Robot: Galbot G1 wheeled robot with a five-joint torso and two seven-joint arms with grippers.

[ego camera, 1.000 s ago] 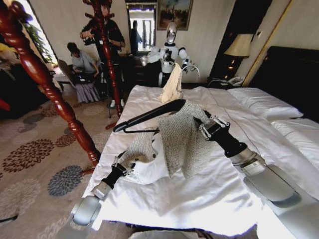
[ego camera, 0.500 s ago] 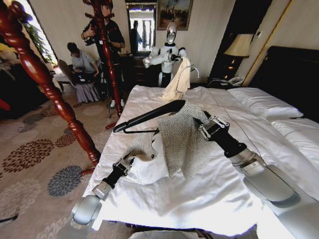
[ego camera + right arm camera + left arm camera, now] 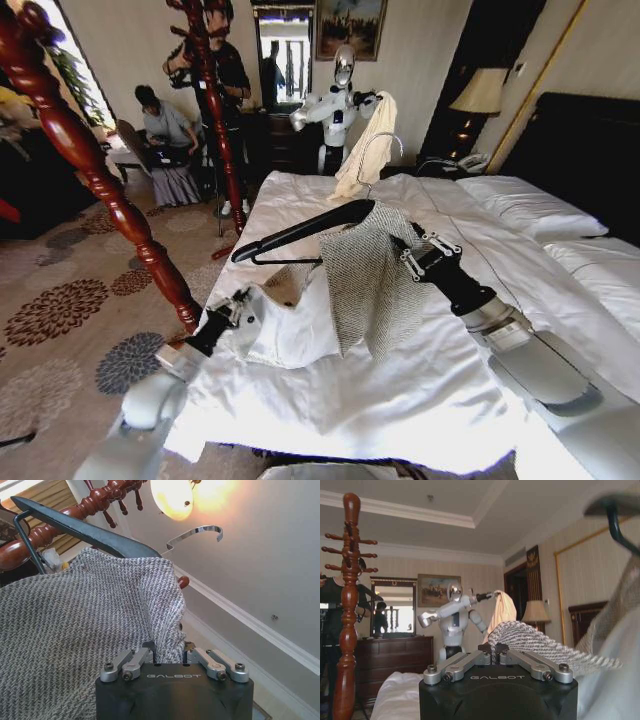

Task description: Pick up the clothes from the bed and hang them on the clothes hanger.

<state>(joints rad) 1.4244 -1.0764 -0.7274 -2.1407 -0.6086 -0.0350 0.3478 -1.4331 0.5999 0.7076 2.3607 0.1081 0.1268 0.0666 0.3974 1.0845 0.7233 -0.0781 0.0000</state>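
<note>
Floral carpet (image 3: pixel 70 310), red wooden post (image 3: pixel 100 180), lit lamp (image 3: pixel 482 92).

Grey-beige tweed jacket (image 3: pixel 365 275) half on black hanger (image 3: pixel 300 230): one shoulder draped over hanger's 3 o'clock end, fabric hanging down, white lining (image 3: pixel 290 325) spread toward 8 o'clock. Hanger tilted, high end at 2 o'clock, raised above bed (image 3: pixel 420 400). Bed: white duvet, white pillows and dark headboard at 2 o'clock.

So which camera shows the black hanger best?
The head view: the whole hanger shows there, one end under the jacket, the other end bare, with the right gripper and left gripper each pinching fabric. The right wrist view shows one arm and the metal hook; the left wrist view shows an end.
</note>
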